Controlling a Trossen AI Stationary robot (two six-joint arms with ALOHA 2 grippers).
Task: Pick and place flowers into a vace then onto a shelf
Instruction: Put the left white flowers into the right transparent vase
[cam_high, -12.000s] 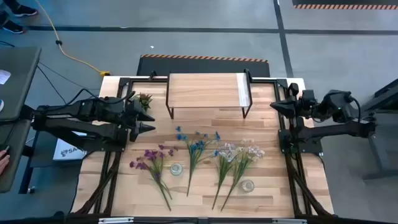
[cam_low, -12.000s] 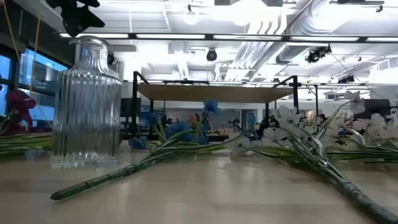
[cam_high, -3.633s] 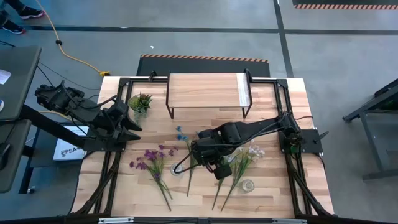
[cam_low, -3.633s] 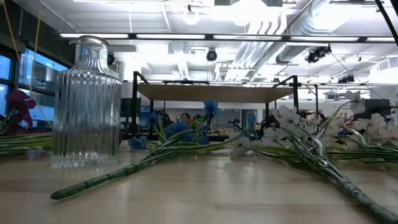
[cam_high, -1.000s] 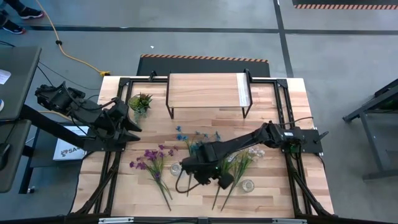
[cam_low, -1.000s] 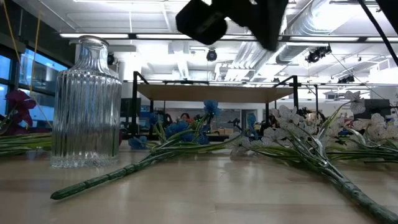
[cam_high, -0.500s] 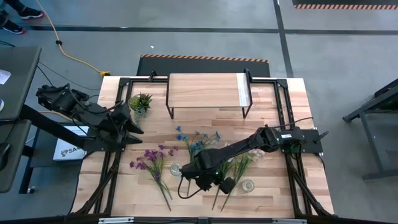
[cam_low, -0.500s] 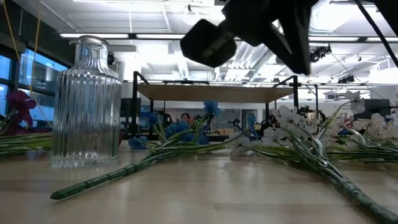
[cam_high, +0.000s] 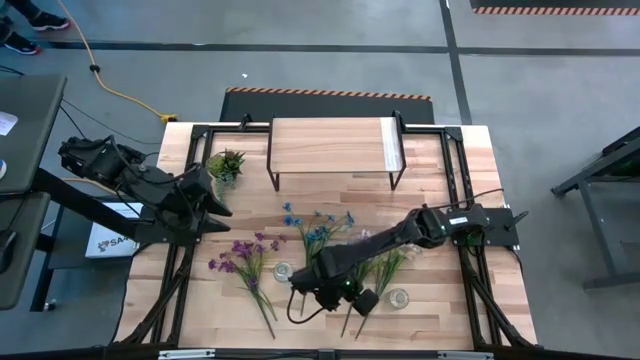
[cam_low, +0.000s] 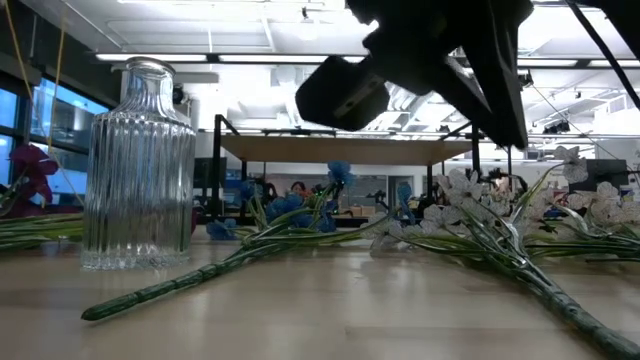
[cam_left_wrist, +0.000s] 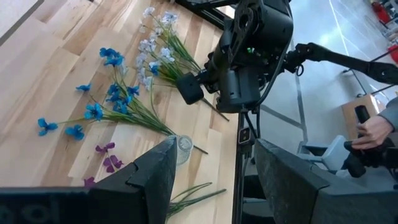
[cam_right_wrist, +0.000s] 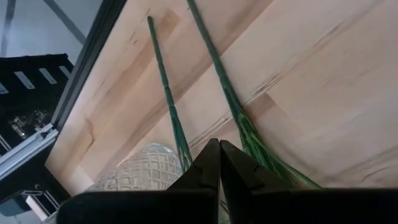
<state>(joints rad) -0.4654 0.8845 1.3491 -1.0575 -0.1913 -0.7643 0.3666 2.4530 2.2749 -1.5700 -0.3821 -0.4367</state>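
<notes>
Right gripper (cam_high: 300, 287) now lower and nearer table's front edge than a second ago, fingers pressed together, empty, above white flowers' (cam_high: 318, 232) stems. Flowers flat on table, vase (cam_high: 284, 271) beside. Left gripper (cam_high: 222, 208) waits near plant (cam_high: 228, 163), fingers apart. Shelf (cam_high: 332, 146) bare. Grasp not yet begun.

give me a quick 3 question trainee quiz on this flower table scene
1. True or false: the right gripper is shut.
2. Which flowers lie nearest the left arm's side of the table? A) white flowers B) blue flowers C) purple flowers
3. Fill in: the shelf top holds ___ flowers.

Key
1. True; its fingers meet over green stems, holding nothing.
2. C.
3. No; all the sprays lie on the table. The left gripper waits open by the potted plant.
</notes>
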